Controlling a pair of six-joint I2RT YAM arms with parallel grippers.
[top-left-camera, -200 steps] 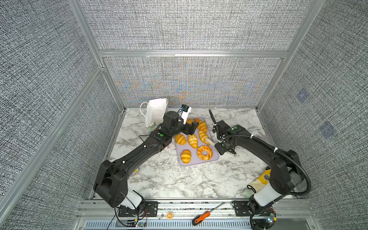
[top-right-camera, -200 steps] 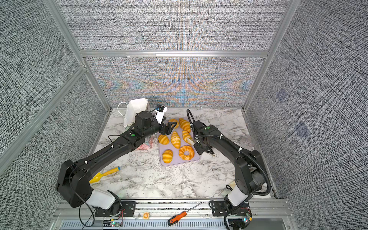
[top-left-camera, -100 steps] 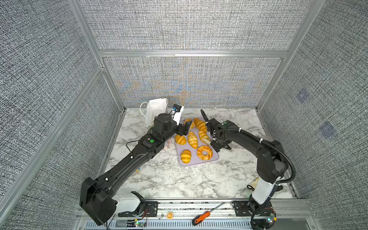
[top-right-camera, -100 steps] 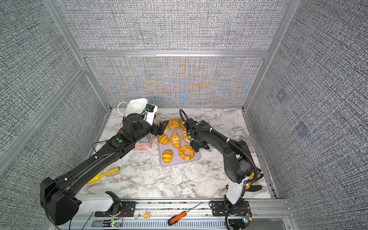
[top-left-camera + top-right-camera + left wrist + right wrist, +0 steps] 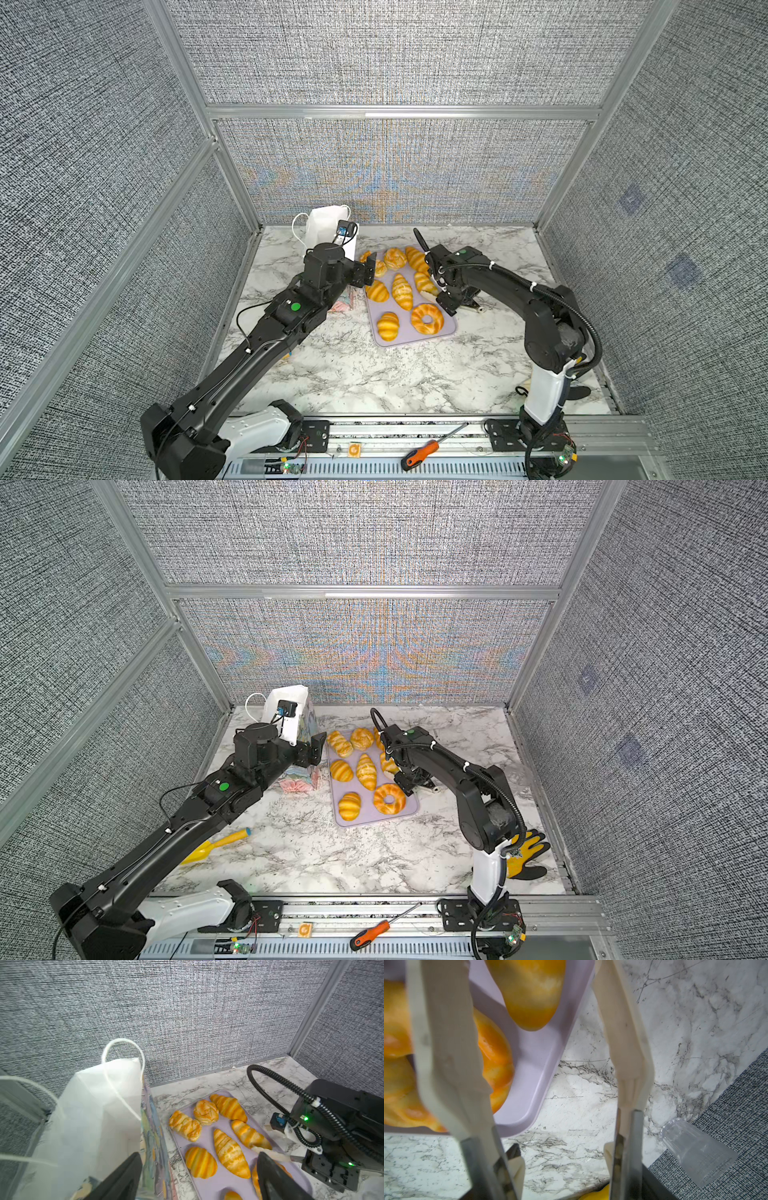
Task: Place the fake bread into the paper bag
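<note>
The fake bread [image 5: 402,291] is seen on the lilac tray [image 5: 415,337], beside the upright paper bag [image 5: 322,226]. The right gripper [image 5: 452,300] has been advanced astride the tray's rim and the left gripper [image 5: 318,746] toward the bag, both released and empty; a first pick is expected.

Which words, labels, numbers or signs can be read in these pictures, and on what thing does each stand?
None can be read.
Clear plastic container: faint print, too blurred.
Orange tag on the front rail: a mark, too small.
Paper bag: flower pattern only, no words visible.
</note>
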